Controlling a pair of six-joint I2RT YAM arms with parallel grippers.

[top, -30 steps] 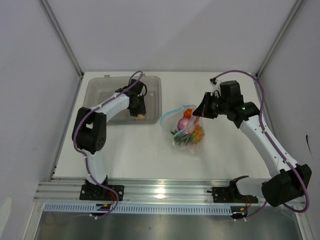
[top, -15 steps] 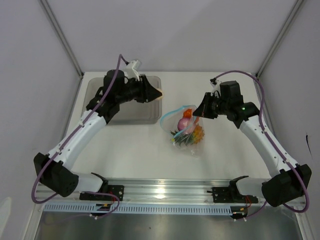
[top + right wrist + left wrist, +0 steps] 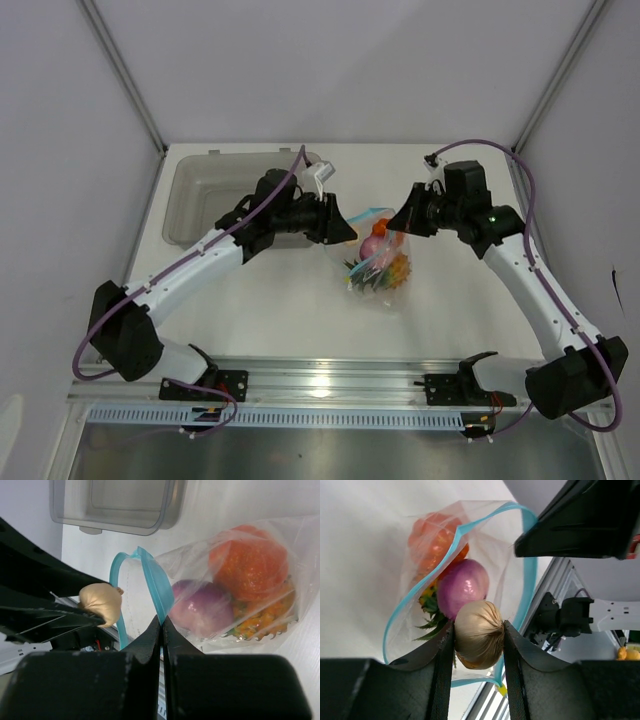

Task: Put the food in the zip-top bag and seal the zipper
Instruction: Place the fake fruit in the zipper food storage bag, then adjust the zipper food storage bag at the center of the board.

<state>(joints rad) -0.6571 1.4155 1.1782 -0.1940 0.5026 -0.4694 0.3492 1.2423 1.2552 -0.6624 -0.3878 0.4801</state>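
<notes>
The clear zip-top bag point(image 3: 378, 268) lies mid-table with its mouth held up. Inside it I see the purple-red onion point(image 3: 465, 585), the orange point(image 3: 250, 562) and the pineapple point(image 3: 260, 617). My right gripper point(image 3: 162, 622) is shut on the light blue zipper point(image 3: 152, 580), pinching one lip of the mouth; from above, the right gripper point(image 3: 402, 226) is at the bag's right side. My left gripper point(image 3: 478, 627) is opening around the beige bulb point(image 3: 479, 634), just above the open mouth. The left gripper point(image 3: 345, 228) hovers at the bag's left edge.
The grey translucent tray point(image 3: 200, 195) stands at the back left, with nothing showing in it. The aluminium rail point(image 3: 330, 380) with both arm bases runs along the near edge. White walls close in the table on three sides.
My left arm lifted out of the tray with the beige bulb and swung right to the bag's mouth. The right arm and the bag stayed put.
</notes>
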